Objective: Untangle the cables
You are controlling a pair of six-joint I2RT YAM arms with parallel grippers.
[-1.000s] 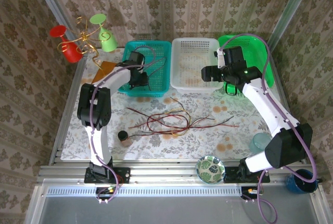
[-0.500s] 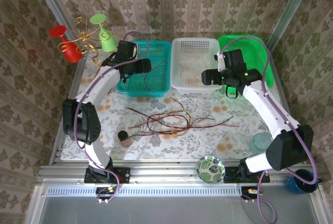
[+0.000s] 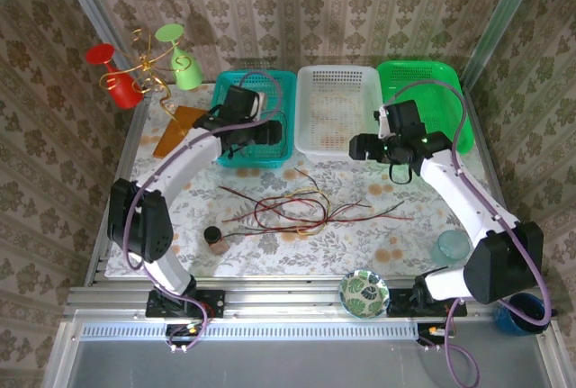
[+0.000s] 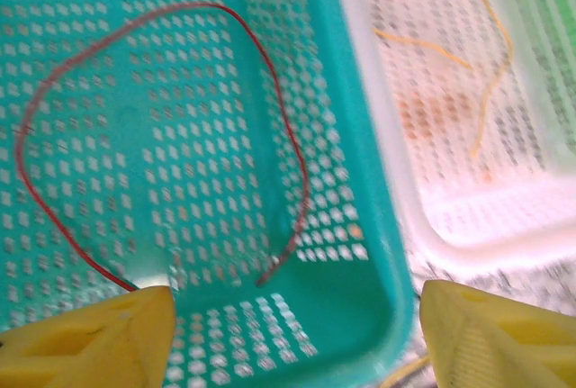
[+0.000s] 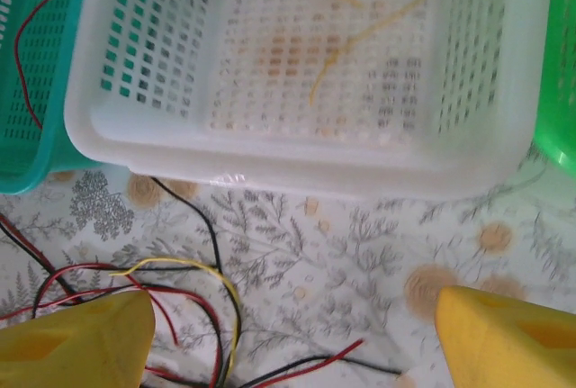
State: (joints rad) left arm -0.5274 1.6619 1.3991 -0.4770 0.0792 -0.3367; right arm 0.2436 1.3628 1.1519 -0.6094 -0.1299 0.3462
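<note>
A tangle of red, black and yellow cables lies on the flowered tablecloth in the middle of the table, and its upper right part shows in the right wrist view. One red cable lies loose in a loop inside the teal basket. A yellow-orange cable rests in the white basket. My left gripper hangs open over the teal basket's near right corner, with nothing between its fingers. My right gripper is open above the cloth just in front of the white basket, to the right of the tangle.
A green basket stands at the back right. A gold stand with a red and a green cup is at the back left, beside an orange sheet. A small dark cylinder, a patterned bowl and a clear glass sit near the front.
My left gripper rose out of the teal basket, swung right and opened wider; the red cable now lies free in the basket. My right gripper drifted slightly toward the table's near side.
</note>
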